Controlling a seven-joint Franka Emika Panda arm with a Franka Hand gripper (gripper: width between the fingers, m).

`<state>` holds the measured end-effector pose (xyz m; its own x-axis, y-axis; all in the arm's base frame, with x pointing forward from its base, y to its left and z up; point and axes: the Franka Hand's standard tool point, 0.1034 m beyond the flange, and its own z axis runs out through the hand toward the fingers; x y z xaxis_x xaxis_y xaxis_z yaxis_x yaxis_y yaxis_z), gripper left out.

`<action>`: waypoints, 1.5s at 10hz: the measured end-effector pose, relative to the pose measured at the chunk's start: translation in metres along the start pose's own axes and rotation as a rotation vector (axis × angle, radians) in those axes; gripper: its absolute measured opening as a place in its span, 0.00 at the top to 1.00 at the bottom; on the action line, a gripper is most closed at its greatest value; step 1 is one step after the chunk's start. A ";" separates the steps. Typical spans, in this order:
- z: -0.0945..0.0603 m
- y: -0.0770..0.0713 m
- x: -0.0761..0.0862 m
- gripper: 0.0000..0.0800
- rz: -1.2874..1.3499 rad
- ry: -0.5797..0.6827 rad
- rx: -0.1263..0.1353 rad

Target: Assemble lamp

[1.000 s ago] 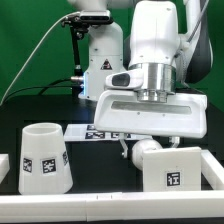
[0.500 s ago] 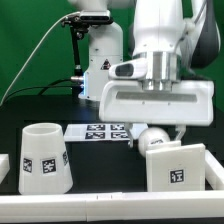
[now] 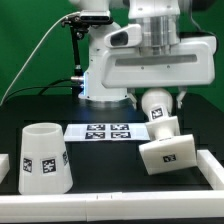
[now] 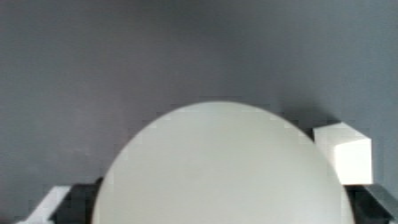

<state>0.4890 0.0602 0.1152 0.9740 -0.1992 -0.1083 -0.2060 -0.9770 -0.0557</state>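
Reading the exterior view from its left to its right, I see the shade [image 3: 44, 157] first. It stands on the dark surface [image 3: 105, 165] near the front edge, on the exterior view's left, wide end down and open narrow end up, with a square tag facing the camera.

Next, I see the marker board [image 3: 108, 131] lying flat on the surface toward the middle, behind the shade and well apart from it.

Further right, I see the bulb [image 3: 158, 107] raised above the surface. It hangs under the hand [image 3: 160, 98], round end up. The hand pinches the bulb; one dark fingertip [image 3: 183, 98] shows at each side of the bulb.

Directly below the bulb, I see the base [image 3: 170, 150]. It is tilted, one edge higher than the other, with a tagged face toward the camera. The bulb's lower end meets the base's top; I cannot tell whether the base touches the surface.

In the wrist view, the bulb [image 4: 217, 168] fills the lower middle of the picture as a smooth white dome, with the white end of a frame rail just beside it.
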 end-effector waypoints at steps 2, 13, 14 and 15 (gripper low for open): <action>-0.014 0.012 0.018 0.28 -0.003 -0.180 -0.020; -0.002 -0.025 0.099 0.28 0.034 -0.269 -0.169; -0.002 -0.024 0.100 0.28 0.035 -0.270 -0.169; -0.003 -0.024 0.100 0.15 0.037 -0.269 -0.168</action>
<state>0.5916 0.0634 0.1084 0.9017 -0.2289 -0.3668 -0.2002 -0.9730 0.1151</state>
